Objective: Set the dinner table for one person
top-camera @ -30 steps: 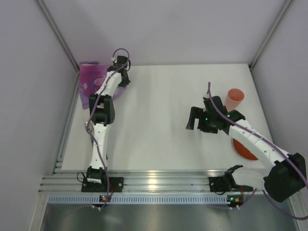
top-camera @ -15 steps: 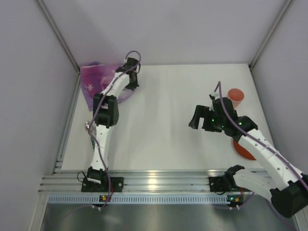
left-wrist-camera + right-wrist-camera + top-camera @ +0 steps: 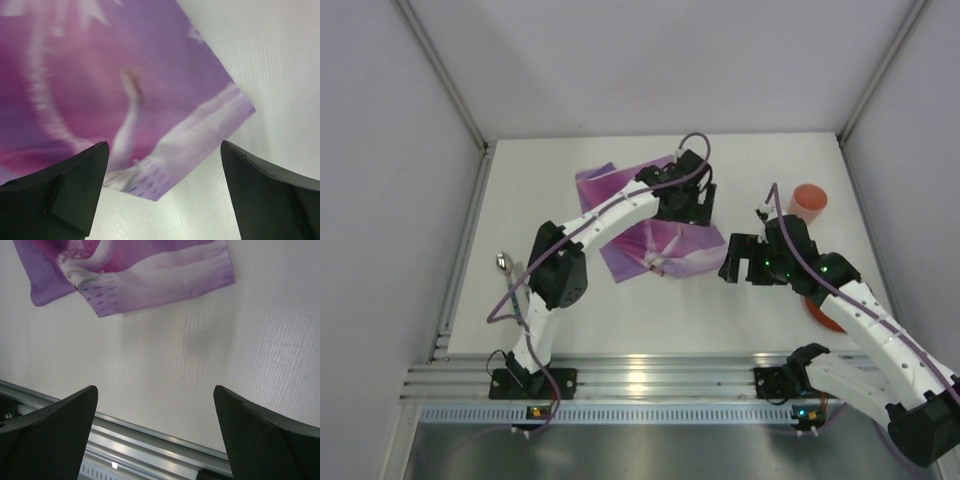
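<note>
The dinner table [image 3: 770, 160] is a white top with a ribbed rail [image 3: 640, 378] along its near edge. A purple printed placemat [image 3: 645, 235] lies rumpled on its middle. My left gripper [image 3: 692, 210] hovers over the mat's right part. In the left wrist view the left gripper [image 3: 162, 150] is open, its fingers wide apart above a corner of the placemat [image 3: 125, 75] and gripping nothing. My right gripper [image 3: 732, 262] stands just right of the mat. The right gripper [image 3: 155, 390] is also open and empty over bare table, with the placemat [image 3: 135, 270] ahead of it.
An orange cup [image 3: 809, 200] stands at the back right. An orange plate [image 3: 823, 314] lies partly under the right arm. A spoon [image 3: 505, 264] lies near the left edge beside the left arm. Grey walls close in the sides and back.
My left arm swung from the far left corner to the table's middle, bringing the placemat along, and its jaws then opened off it. The right gripper shifted slightly nearer.
</note>
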{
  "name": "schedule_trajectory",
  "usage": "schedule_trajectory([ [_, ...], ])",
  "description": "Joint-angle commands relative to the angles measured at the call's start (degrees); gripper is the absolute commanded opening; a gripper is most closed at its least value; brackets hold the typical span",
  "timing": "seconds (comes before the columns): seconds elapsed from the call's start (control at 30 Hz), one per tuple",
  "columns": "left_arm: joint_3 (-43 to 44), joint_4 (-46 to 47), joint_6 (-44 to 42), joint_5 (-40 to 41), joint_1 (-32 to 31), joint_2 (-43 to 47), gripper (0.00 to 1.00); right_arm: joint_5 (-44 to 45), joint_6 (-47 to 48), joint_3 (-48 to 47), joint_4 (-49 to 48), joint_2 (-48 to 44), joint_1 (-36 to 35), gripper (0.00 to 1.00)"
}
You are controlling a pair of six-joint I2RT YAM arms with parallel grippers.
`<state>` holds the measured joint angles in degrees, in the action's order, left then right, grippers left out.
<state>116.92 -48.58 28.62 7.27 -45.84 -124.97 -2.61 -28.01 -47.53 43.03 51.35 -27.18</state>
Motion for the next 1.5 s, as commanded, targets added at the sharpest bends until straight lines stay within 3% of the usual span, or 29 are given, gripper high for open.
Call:
schedule_trajectory([
  [0.0,-4.0,-3.1,7.2,5.7,4.8,12.6,0.99,0.9,1.8,-3.0,-1.2,3.2,0.7,1.00],
  [0.17,-14.0,-3.3,13.2,8.9,7.5,24.8,0.99,0.2,1.7,-7.0,-2.2,9.8,2.0,1.00],
  [0.23,-21.6,-3.2,15.1,9.0,8.1,27.7,0.99,0.6,1.9,-7.8,-1.7,13.3,3.6,1.00],
  [0.47,-49.9,3.7,20.0,1.0,8.4,37.6,0.94,-1.7,3.8,-5.7,-1.2,24.3,14.7,1.00],
  [0.57,-55.5,7.6,20.4,-0.9,8.4,37.9,0.93,-3.4,4.1,-5.7,-3.6,28.8,17.5,1.00],
  [1.0,-52.3,14.4,16.4,-2.2,8.6,25.9,0.91,-7.1,3.4,-8.3,-10.6,41.5,18.0,1.00],
  [1.07,-51.7,14.7,15.8,-2.4,8.5,23.6,0.86,-7.7,3.0,-8.6,-11.7,42.4,18.0,1.00],
  [1.17,-52.3,16.2,15.6,-3.1,8.9,22.0,0.69,-8.5,2.1,-9.6,-13.0,45.0,17.8,0.99],
  [1.27,-53.4,17.8,15.3,-4.3,10.1,21.0,0.62,-9.8,1.1,-11.0,-14.0,47.6,17.5,0.97],
  [1.37,-54.1,18.8,14.5,-5.1,11.1,20.2,0.54,-11.5,0.3,-12.7,-14.9,50.5,16.7,0.89],
  [1.47,-54.6,19.4,14.2,-5.6,12.1,19.9,0.43,-13.7,-0.3,-14.1,-16.0,52.9,15.1,0.58],
])
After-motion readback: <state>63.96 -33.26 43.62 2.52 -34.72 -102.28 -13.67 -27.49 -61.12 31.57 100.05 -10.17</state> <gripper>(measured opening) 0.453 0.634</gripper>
